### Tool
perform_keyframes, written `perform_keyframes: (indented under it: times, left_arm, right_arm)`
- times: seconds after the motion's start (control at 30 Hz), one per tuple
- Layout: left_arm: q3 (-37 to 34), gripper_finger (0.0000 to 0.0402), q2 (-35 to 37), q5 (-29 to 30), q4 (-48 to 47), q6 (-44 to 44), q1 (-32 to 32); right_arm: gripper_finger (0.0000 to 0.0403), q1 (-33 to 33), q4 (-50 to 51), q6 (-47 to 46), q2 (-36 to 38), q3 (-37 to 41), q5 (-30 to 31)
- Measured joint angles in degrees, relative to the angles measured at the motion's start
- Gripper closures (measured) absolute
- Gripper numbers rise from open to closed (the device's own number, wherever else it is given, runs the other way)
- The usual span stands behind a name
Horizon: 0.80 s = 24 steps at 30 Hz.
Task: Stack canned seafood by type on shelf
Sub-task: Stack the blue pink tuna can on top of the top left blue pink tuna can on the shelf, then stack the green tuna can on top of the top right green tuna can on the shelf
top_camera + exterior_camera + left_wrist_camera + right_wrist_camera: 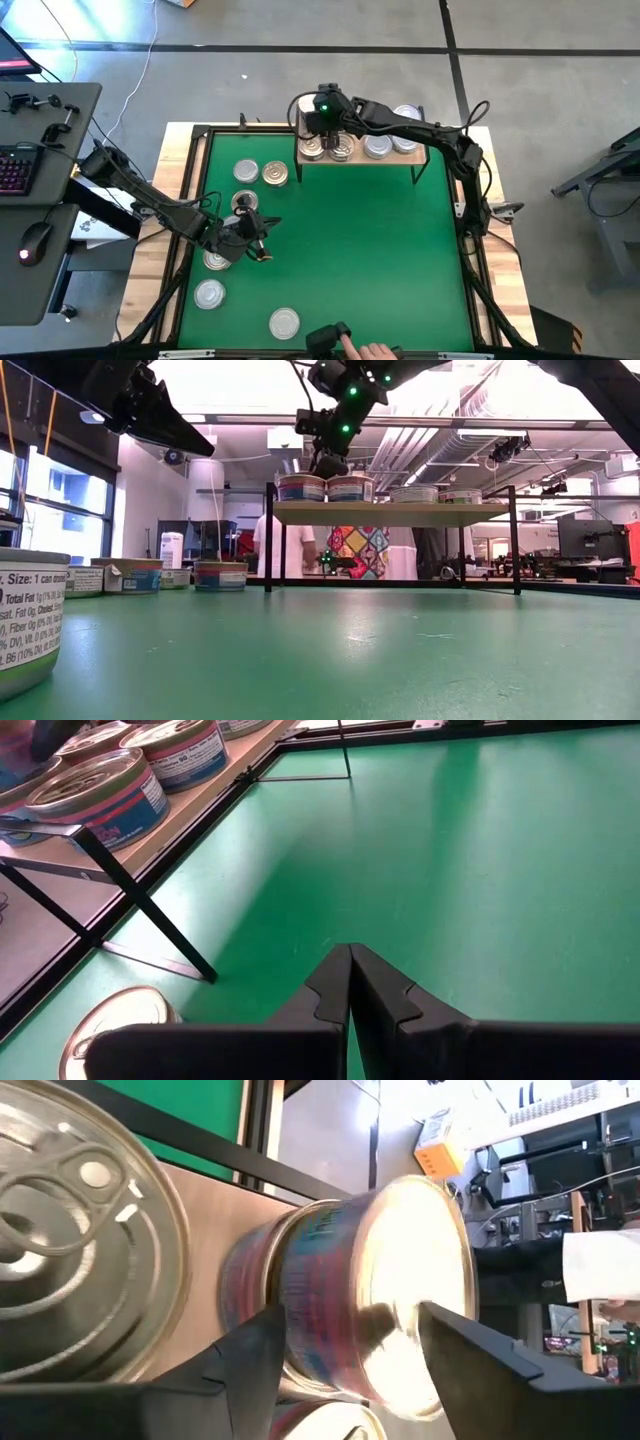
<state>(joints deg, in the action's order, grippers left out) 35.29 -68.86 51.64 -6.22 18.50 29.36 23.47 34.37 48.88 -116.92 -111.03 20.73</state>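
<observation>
Silver tin point(370, 1295) between right claw point(345, 1345) fingers, grip unclear overhead

Lighting: bright, even, from overhead; ceiling fixtures point(300, 380) blow out to white in the low view.
Shadows: soft and short on the green mat point(340, 250); the shelf point(200, 795) casts a darker band on the mat ahead of the left gripper point(350, 982).
Glare: strong white reflection on the lid of the tin point(400, 1290) between the right gripper's fingers point(470, 1355).
Focus: that tin and the neighbouring gold lid point(70, 1230) are fairly sharp; the nearest tin point(30, 615) in the low view is sharp.
</observation>
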Motion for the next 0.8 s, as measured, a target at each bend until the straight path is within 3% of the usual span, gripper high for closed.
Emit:
perform_keyframes:
  times: [0.43, 0.57, 0.7, 0.8]
  left_arm:
    - [0.00, 0.0401, 0.02, 0.00, 0.00, 0.00, 0.00]
    - [0.02, 0.0401, 0.02, 0.00, -0.02, -0.02, 0.00]
    - [0.07, 0.0401, 0.02, -0.02, -0.40, 0.48, 0.32]
    - [0.07, 0.0401, 0.02, -0.01, -0.56, 0.82, 1.13]
  right_arm:
    - [0.0178, -0.51, -0.28, 0.20, 0.13, 0.08, 0.15]
    - [0.0178, -2.31, 0.76, 0.61, 0.91, -1.58, 3.26]
    - [0.0178, -5.58, 4.82, -4.48, 2.23, -4.32, 5.92]
    - [0.0178, -8.68, 9.19, -12.10, 3.96, -4.56, 1.35]
